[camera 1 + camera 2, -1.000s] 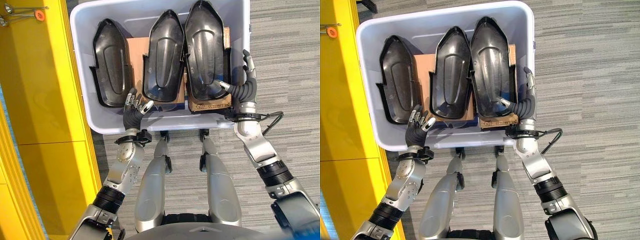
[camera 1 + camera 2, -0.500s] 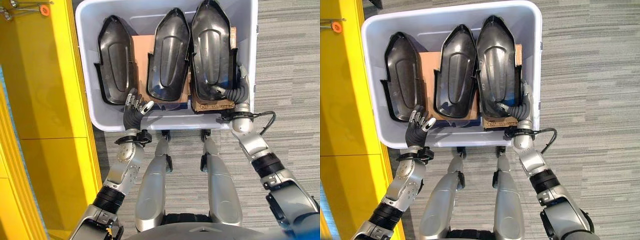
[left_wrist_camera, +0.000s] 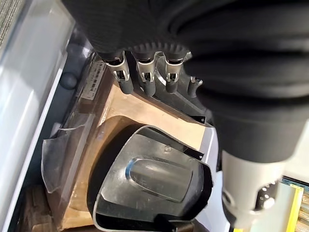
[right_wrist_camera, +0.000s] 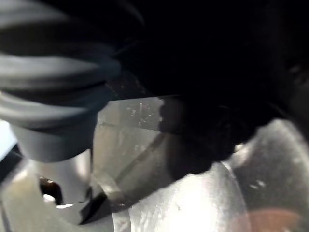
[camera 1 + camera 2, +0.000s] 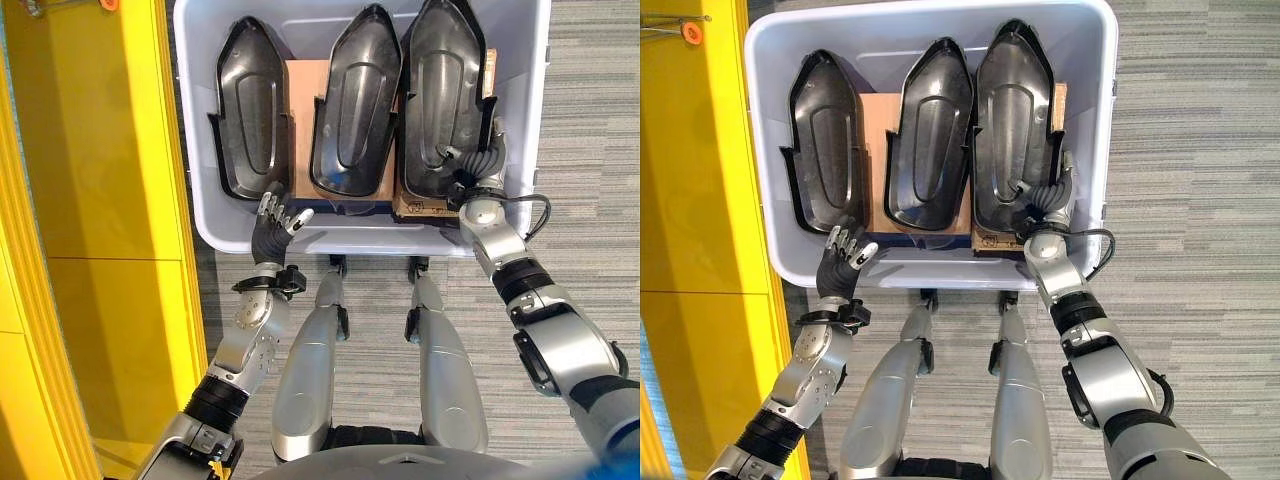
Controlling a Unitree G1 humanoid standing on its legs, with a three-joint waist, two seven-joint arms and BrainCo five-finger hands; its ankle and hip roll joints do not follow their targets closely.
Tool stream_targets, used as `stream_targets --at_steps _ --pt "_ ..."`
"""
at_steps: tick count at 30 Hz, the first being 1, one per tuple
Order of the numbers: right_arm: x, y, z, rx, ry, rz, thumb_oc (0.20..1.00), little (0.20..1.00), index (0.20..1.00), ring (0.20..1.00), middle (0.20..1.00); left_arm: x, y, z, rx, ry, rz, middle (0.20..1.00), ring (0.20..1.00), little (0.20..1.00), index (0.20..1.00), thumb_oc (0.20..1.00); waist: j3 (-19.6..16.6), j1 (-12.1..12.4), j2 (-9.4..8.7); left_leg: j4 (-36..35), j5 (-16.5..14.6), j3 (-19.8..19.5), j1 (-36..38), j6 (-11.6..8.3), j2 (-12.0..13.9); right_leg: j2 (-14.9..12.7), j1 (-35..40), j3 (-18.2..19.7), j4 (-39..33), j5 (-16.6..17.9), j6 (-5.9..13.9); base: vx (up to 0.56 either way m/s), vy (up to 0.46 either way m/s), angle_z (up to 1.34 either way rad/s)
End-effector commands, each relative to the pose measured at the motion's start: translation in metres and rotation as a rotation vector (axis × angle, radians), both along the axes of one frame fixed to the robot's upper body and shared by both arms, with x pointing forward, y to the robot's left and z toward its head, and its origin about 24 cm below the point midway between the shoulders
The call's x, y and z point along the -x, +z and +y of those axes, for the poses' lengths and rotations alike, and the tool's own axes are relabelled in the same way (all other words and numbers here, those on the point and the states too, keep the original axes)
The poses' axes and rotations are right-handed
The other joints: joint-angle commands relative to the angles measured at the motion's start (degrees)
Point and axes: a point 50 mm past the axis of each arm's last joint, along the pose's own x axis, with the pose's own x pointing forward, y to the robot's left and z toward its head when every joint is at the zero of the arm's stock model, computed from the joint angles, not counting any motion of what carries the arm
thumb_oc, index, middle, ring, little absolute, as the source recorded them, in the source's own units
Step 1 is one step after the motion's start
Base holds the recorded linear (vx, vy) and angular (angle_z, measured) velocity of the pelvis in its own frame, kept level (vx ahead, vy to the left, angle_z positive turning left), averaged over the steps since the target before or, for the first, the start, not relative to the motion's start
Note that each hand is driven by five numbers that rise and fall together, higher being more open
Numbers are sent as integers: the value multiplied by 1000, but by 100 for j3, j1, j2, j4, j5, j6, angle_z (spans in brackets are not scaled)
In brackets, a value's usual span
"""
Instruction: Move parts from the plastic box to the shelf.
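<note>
Fingers of right hand (image 5: 1048,200) hidden behind rightmost part (image 5: 1012,130).

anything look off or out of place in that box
Nothing stands out. Three black parts lie side by side, noses pointing away from the robot, on cardboard inside the plastic box. The right hand is at the rightmost part's near end; the left hand hovers at the box's near rim.

Three parts sat side by side in the plastic box (image 5: 520,150), on top of cardboard (image 5: 303,110). The left hand (image 5: 275,215) was at the near rim, just in front of the left part (image 5: 250,110). The right hand (image 5: 1050,200) was down against the right part (image 5: 1012,110), middle part (image 5: 930,130) between them, and the shelf (image 5: 90,150) ran along left of the box.
</note>
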Motion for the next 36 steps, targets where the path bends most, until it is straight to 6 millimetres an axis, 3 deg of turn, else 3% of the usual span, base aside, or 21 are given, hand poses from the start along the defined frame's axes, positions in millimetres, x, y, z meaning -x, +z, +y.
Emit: stream_targets --at_steps 1,4,9,11,17,25,34,36 --pt "-1 2 -41 78 -126 69 1000 1000 1000 1000 1000 5 22 -2 11 -42 -131 1000 1000 1000 1000 1000 -92 69 78 25 -382 -52 412 -417 260 -554 -136 -225 576 -231 516 0 0 0" --pt "-5 5 -45 128 -125 105 1000 1000 1000 1000 1000 4 26 -5 15 -57 -149 1000 1000 1000 1000 1000 -92 115 106 25 -368 -59 358 -415 249 -548 -189 -225 601 -237 513 0 0 0" --pt "-6 -5 -48 172 -118 199 1000 1000 1000 1000 1000 4 28 -7 17 -75 -157 1000 1000 1000 1000 1000 -92 143 121 38 -367 -68 280 -398 239 -552 -316 -229 675 -251 504 0 0 0" --pt "-6 -17 -50 229 -93 289 200 200 200 200 200 4 28 -8 17 -80 -159 1000 1000 1000 1000 1000 -92 185 145 37 -378 -114 226 -381 232 -547 -398 -217 718 -269 507 0 0 0" --pt "-6 -26 -49 355 -70 374 200 200 200 200 200 3 31 -10 17 -92 -175 1000 1000 1000 1000 1000 -92 210 147 25 -375 -192 177 -332 218 -507 -496 -171 766 -277 496 -2 5 0" --pt "-6 -20 -46 309 -68 307 200 200 200 200 200 1 30 -10 16 -88 -165 1000 1000 1000 1000 1000 -92 171 67 25 -384 -215 334 -329 217 -490 -336 -159 724 -243 502 -8 9 -1" --pt "4 12 -24 223 8 5 200 200 200 200 200 1 18 -3 7 -54 -109 1000 1000 1000 1000 1000 -92 25 -160 25 -455 -210 1035 -336 224 -451 473 -169 537 -191 515 -6 -1 0" --pt "11 30 -21 213 22 -108 200 200 200 200 200 2 15 2 -10 -42 -91 1000 1000 1000 1000 1000 -92 -36 -201 25 -483 -183 1295 -341 222 -445 736 -146 495 -194 521 8 -5 -7"
